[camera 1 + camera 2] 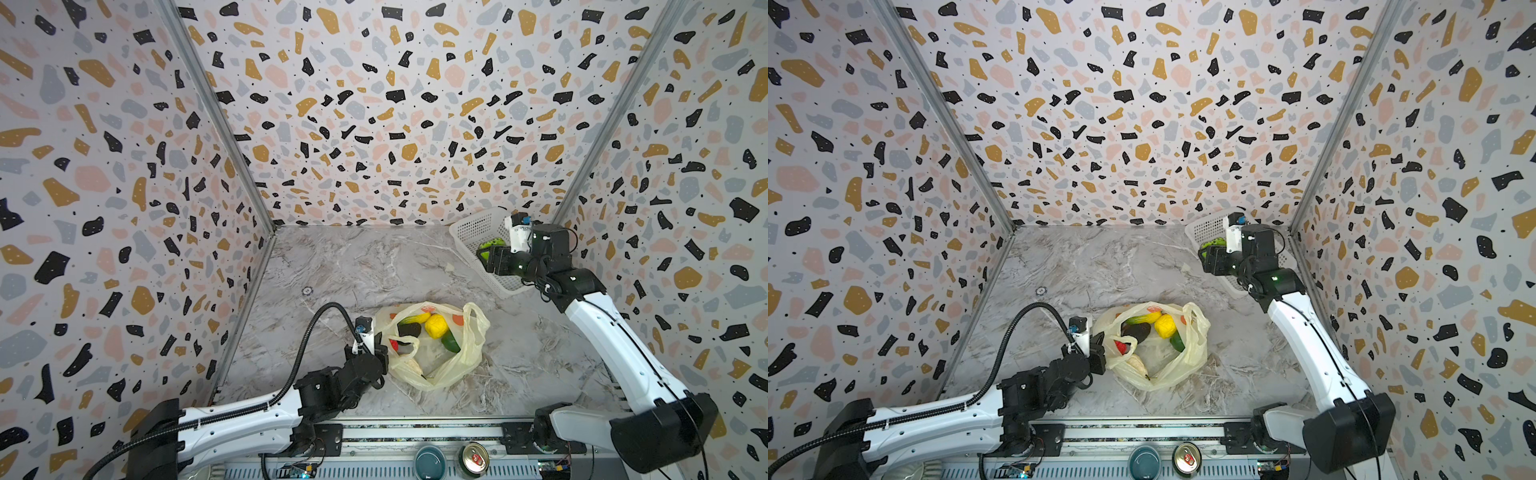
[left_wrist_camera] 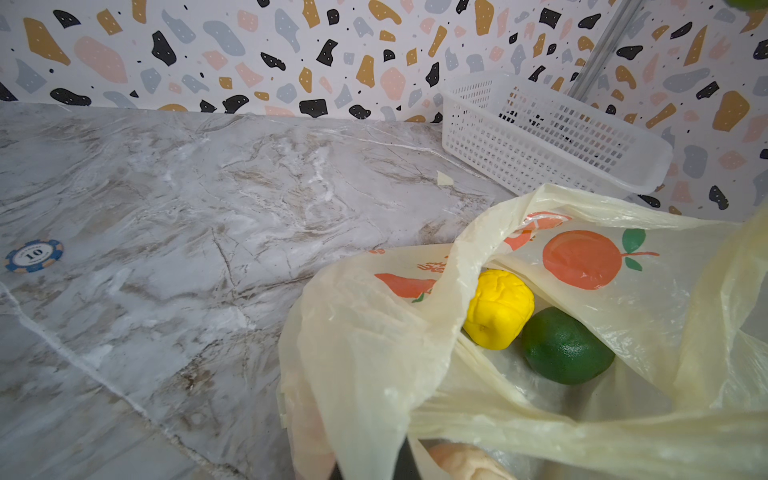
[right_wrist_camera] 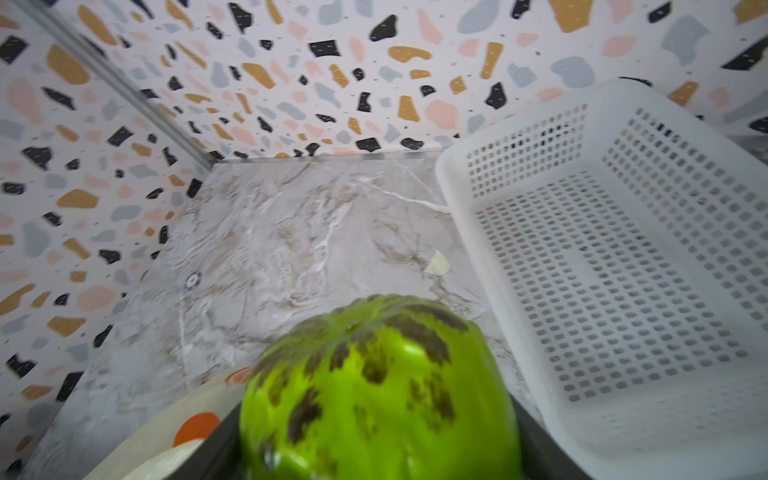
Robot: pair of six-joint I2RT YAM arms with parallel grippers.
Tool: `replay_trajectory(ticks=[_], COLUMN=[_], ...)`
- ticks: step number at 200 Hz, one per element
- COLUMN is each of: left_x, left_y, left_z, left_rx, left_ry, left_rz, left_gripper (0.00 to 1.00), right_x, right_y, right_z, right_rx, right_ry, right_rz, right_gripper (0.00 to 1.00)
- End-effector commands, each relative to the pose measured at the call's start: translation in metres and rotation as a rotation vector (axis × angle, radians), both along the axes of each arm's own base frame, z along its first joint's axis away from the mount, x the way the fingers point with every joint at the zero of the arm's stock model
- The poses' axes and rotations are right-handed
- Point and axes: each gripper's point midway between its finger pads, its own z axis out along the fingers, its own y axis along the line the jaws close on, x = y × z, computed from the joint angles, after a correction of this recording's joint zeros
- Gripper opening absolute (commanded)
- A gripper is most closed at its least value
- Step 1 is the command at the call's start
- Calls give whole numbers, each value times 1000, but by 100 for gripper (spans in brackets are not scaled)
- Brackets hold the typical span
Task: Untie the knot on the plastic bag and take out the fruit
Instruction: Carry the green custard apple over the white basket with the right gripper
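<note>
The bag (image 1: 467, 353), already untied, is lying open on the near middle of the marble table (image 1: 353, 266), its rim being pinched by the closed left gripper (image 1: 380, 353); more fruit (image 1: 436, 326) is lying inside. A spotted green fruit (image 3: 378, 386) is being clasped by the right gripper (image 1: 485, 254) just beside the basket (image 1: 469, 230); a release over it is judged to be called for next. The table is being enclosed by terrazzo-patterned walls (image 1: 374, 104).

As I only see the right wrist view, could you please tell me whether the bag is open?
Observer: Yes, in both top views the bag lies wide open.
Operator: Thank you. Is the left gripper holding it?
Observer: Yes, the left gripper is shut on the bag's left edge.
Operator: And what is inside, please?
Observer: At least a yellow fruit and a dark green fruit, side by side.
</note>
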Motion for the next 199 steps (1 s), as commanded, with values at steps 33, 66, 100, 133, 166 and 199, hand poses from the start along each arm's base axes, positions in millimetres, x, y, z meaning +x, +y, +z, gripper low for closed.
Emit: replay_trajectory(ticks=[33, 66, 100, 133, 166, 199], left_x=[2, 2, 1, 1, 0, 0], left_y=[-3, -3, -4, -3, -2, -1], left_z=[18, 19, 19, 19, 20, 18], left_rx=[-41, -49, -51, -49, -53, -49], left_ry=[-38, -41, -40, -43, -51, -48], left_rz=[0, 0, -4, -8, -14, -13], left_gripper=[0, 0, 0, 0, 0, 0], right_x=[91, 129, 139, 136, 130, 119], right_y=[-67, -88, -93, -97, -96, -87], right_z=[-62, -120, -153, -161, -151, -124], right_rx=[-17, -96, -120, -151, -148, -117], right_ry=[41, 149, 213, 245, 235, 207], right_rz=[-205, -272, -284, -289, -284, -252], right_gripper=[59, 60, 65, 84, 90, 91])
